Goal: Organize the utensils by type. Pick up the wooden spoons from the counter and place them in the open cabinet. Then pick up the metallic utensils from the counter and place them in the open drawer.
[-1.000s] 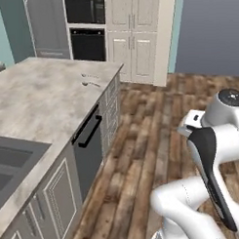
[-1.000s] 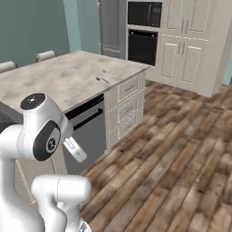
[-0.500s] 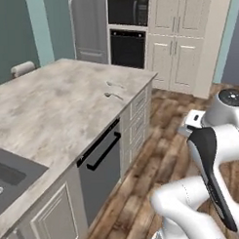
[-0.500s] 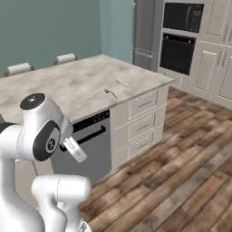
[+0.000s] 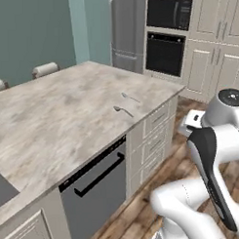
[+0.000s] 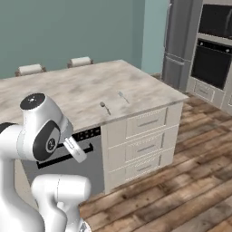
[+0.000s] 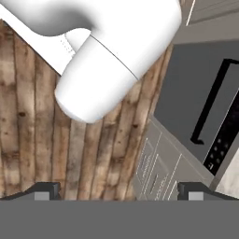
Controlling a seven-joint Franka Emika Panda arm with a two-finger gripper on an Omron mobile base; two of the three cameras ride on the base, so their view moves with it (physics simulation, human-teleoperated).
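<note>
1. The counter (image 5: 58, 118) is the biggest thing here, a wide beige-grey marbled stone top on an island with grey panelled fronts. It runs from the near left out to a corner by the wooden floor (image 6: 190, 172).

2. Behind it there's a teal wall (image 5: 30, 32), then a tall grey fridge (image 5: 128, 28) and a stack of black wall ovens (image 5: 165, 39) set in cream cabinets (image 5: 216, 45).

3. Under the counter's front edge sits a dark dishwasher (image 5: 97, 190) with a black bar handle. Right next to it is a stack of three grey drawers (image 6: 145, 147), all closed from what I can see.

4. Two chair backs (image 6: 54, 65) poke up along the far side of the island, against the teal wall.

5. The gripper (image 7: 119, 191) points down at the floor beside the dishwasher front. Its two dark tips sit far out at either side of the hand view, so the pincer is spread wide with nothing between them.

6. The utensils: a small thin grey spoon and a small pale metal fork lie on the counter near the corner above the drawers. The spoon (image 5: 122, 110) is closer to the front edge, the fork is a bit further back. They're near each other but not touching. Too small to make out much more than slim handles and tiny heads. Both are well apart from the gripper.
</note>
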